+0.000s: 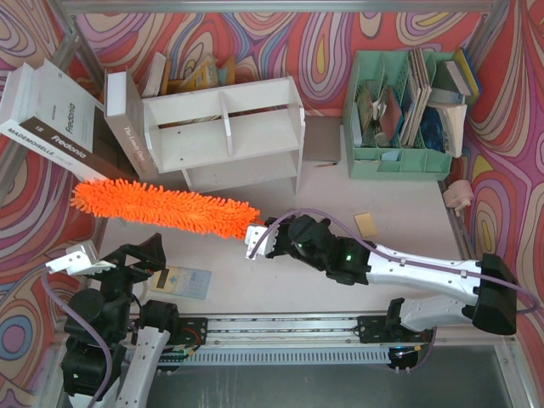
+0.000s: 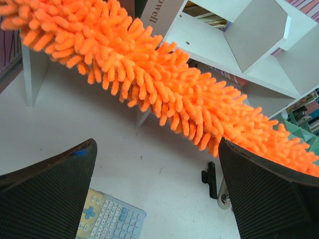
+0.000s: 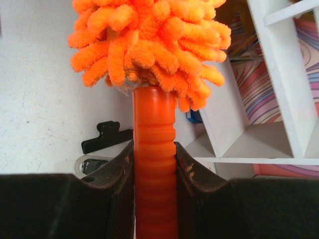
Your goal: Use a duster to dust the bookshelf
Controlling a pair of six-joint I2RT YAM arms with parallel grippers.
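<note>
The fluffy orange duster (image 1: 161, 208) lies slantwise in front of the white bookshelf (image 1: 225, 132), its tip at the far left, below the shelf's front. My right gripper (image 1: 259, 240) is shut on its ribbed orange handle (image 3: 154, 114), with both jaws pressed against the sides. In the right wrist view the duster's head (image 3: 149, 35) fills the top and the bookshelf (image 3: 279, 74) stands to the right. My left gripper (image 1: 138, 255) is open wide near the front left with nothing in it. From the left wrist the duster (image 2: 164, 84) crosses above the left gripper (image 2: 157, 144), with the bookshelf (image 2: 259, 35) behind.
Large books (image 1: 51, 119) lean left of the shelf. A mint-green organiser (image 1: 399, 110) full of papers stands at the back right. A calculator (image 1: 181, 281) lies by the left arm, a black clip (image 2: 211, 179) under the duster, and a small tan card (image 1: 366, 223) sits right of centre.
</note>
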